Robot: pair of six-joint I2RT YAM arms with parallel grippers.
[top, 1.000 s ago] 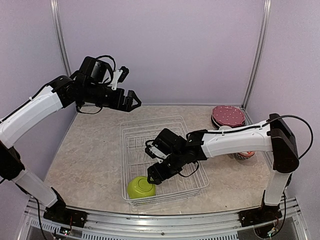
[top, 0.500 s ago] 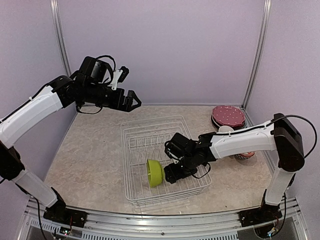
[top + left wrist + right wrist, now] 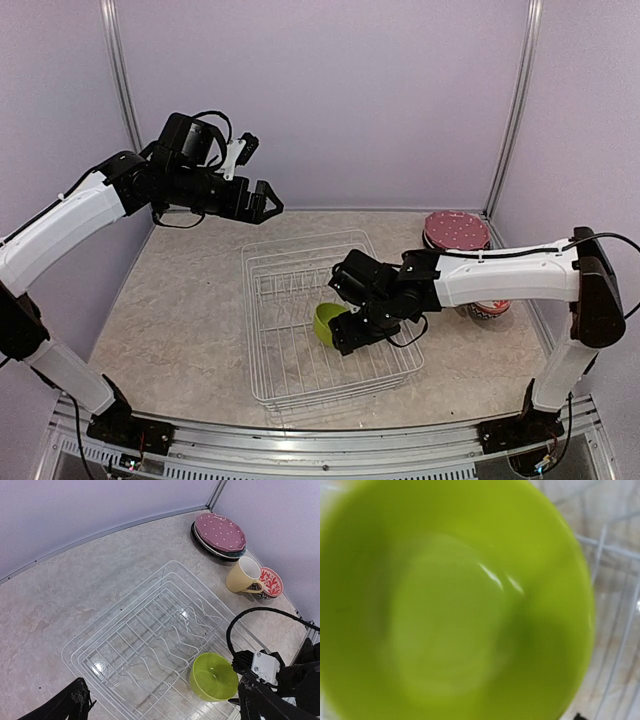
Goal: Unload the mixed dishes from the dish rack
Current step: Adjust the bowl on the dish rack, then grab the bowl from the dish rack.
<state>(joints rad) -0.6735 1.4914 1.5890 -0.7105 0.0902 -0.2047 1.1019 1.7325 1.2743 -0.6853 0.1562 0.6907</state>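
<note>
**A:** From above, the green bowl [image 3: 327, 322] is inside the rack [image 3: 285, 350], toward its right side, tipped so its mouth faces up toward the right gripper. The right gripper [image 3: 342, 332] is grasping it at the rim, though the bowl hides the jaws themselves.

**B:** Then we lift it straight up past the rack's right wall before we swing it out. We level it on the way so it cannot slide in the grip.

**A:** For room, the plates [image 3: 457, 232] are stacked off the rack's far right corner. Bare bench [image 3: 460, 372] shows off its near right corner, which we judge the safer landing. The left gripper [image 3: 258, 175] hangs spread wide and empty, high over the rack's far left corner, well apart from us.

**B:** The left wrist view shows only the bowl in the rack, with the prongs along the rack's middle just beside it. The mug [image 3: 243, 575] and the red and white bowl [image 3: 270, 582] touch each other off the rack's right side. We should mind them with our forearm and cable.

**A:** In the right wrist view the blurred bowl fills nearly everything, with the rack's wires at the right edge. We see no fingers there.
</note>
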